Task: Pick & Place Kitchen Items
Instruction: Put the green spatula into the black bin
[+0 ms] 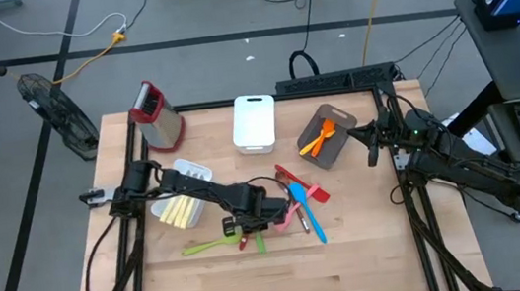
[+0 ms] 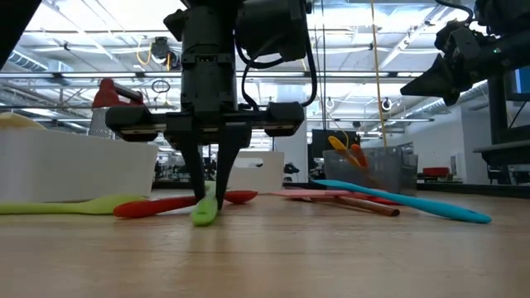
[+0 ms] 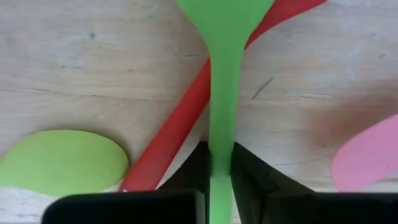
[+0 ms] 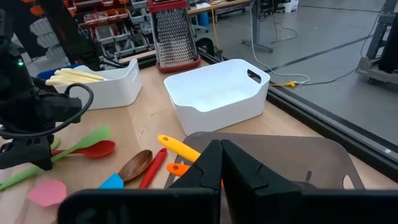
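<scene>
On the left of the table a white bin [image 1: 180, 203] held the pale-yellow-handled cutlery [image 1: 180, 213], and behind it stood the steel grater [image 1: 155, 114]. The left gripper [image 1: 253, 228] was down at the table among the loose utensils, near the middle. In the left wrist view its two fingers [image 3: 245, 180] were pressed on both sides of the thin handle of a green spatula [image 3: 222, 112], which lay on the wood across a red spoon [image 3: 186, 121]. So the step in hand appeared to be the grasp. The next move probably called for a straight lift, so that the red spoon would not be dragged along, and then a carry to one of the bins.

Further right lay a light blue spatula [image 1: 306, 209] and a pink one [image 2: 310, 194]. An empty white bin [image 1: 254, 122] stood at the back, and a grey bin [image 1: 328, 136] held orange and yellow utensils [image 1: 320, 138]. The right gripper [image 1: 373, 139] waited above the right edge, its fingers pressed together on nothing.

From above, the left arm covered the green spatula's head and parts of the pile, so the number of items there was hard to tell
</scene>
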`<control>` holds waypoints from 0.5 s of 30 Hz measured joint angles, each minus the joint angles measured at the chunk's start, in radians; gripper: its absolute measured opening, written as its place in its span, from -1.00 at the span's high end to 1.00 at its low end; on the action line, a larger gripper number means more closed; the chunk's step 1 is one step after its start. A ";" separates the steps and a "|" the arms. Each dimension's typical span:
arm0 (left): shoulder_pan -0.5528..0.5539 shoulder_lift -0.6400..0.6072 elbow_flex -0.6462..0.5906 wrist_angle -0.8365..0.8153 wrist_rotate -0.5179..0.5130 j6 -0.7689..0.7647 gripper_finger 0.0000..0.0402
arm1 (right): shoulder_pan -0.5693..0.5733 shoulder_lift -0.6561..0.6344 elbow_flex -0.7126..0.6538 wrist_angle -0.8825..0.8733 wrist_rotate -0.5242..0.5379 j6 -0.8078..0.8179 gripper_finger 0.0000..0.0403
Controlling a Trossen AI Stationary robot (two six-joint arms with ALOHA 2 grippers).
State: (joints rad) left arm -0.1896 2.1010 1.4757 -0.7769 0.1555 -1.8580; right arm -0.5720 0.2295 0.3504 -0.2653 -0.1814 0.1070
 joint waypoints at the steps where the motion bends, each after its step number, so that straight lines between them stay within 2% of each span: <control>1: 0.000 -0.004 0.000 -0.002 -0.008 0.000 0.80 | 0.000 0.000 0.000 0.001 0.001 0.000 1.00; 7: -0.006 -0.097 -0.001 -0.022 -0.133 0.000 0.93 | 0.000 0.000 0.000 0.004 0.002 0.000 1.00; 15: 0.000 -0.188 -0.001 -0.022 -0.207 0.030 0.88 | 0.000 0.000 0.000 0.007 0.002 0.000 1.00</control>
State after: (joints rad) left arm -0.1898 1.9125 1.4746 -0.7986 -0.0518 -1.8281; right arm -0.5720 0.2291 0.3504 -0.2584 -0.1797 0.1071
